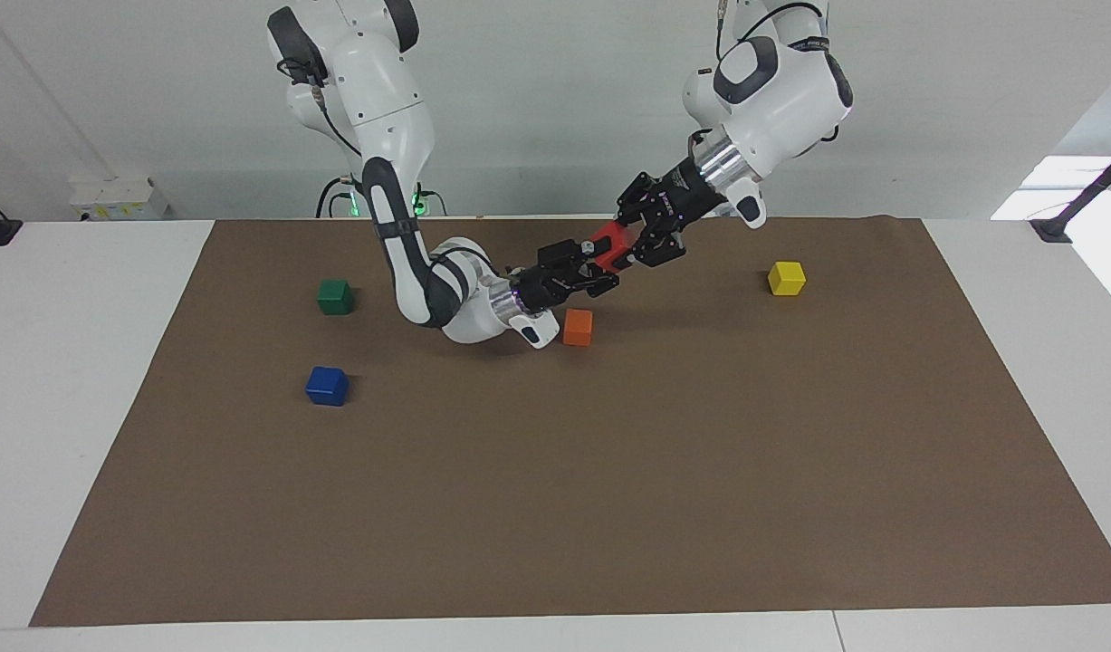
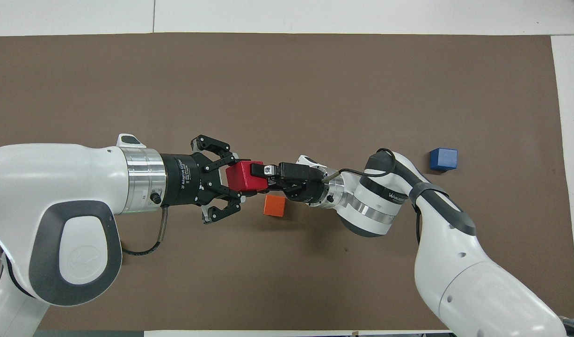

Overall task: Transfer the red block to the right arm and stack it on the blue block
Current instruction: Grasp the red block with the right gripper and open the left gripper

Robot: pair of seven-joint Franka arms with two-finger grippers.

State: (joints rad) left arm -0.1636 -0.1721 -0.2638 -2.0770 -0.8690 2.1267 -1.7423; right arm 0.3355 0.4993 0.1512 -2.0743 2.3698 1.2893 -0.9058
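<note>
The small bright red cube (image 2: 242,176) hangs in mid-air over the brown mat (image 1: 609,507), above the middle of the table, just over the orange cube (image 1: 578,327). My right gripper (image 2: 261,177) is pinched on the side of it that faces me, while my left gripper (image 2: 228,183) is still closed on the cube's other end, apparently about to let go so the weight passes across cleanly. The deep blue cube (image 1: 327,386) sits toward my right arm's end of the table, farther from me than the green cube (image 1: 335,297), well apart from the handover. A yellow cube (image 1: 786,278) rests toward the left arm's end.
</note>
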